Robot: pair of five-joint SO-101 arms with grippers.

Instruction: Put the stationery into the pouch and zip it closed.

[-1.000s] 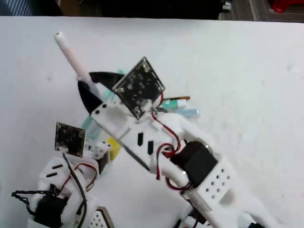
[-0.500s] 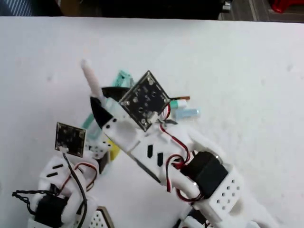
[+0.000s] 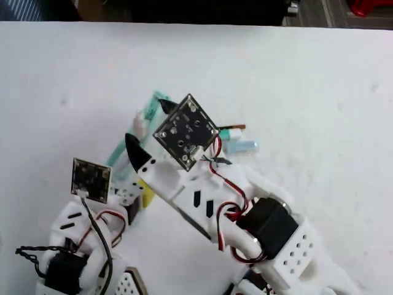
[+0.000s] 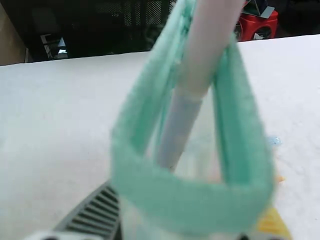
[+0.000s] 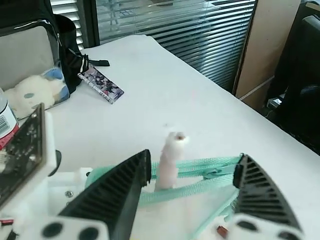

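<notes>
A clear pouch (image 3: 118,150) with a mint-green zipper rim lies left of centre on the white table. A white pen (image 3: 140,121) stands in its mouth. My right gripper (image 3: 146,120) is open, its black fingers on either side of the pen and apart from it. In the right wrist view the pen (image 5: 169,160) rises from the pouch rim (image 5: 205,167) between the spread right gripper (image 5: 195,160). My left gripper (image 3: 131,195) is shut on the pouch's near end. Its wrist view looks into the open rim (image 4: 190,200), with the pen (image 4: 200,65) going in. A yellow item (image 4: 272,220) lies inside.
Three more pieces of stationery, a thin brown one, a green-and-white one and a pale blue piece (image 3: 244,146), lie right of my right arm's camera board. A plush toy (image 5: 30,90), a bag and a card (image 5: 100,85) sit far off on the table.
The white pen, which stuck far out to the upper left, has gone down into the pouch. My right gripper has pulled back toward the arm and let go of it.
</notes>
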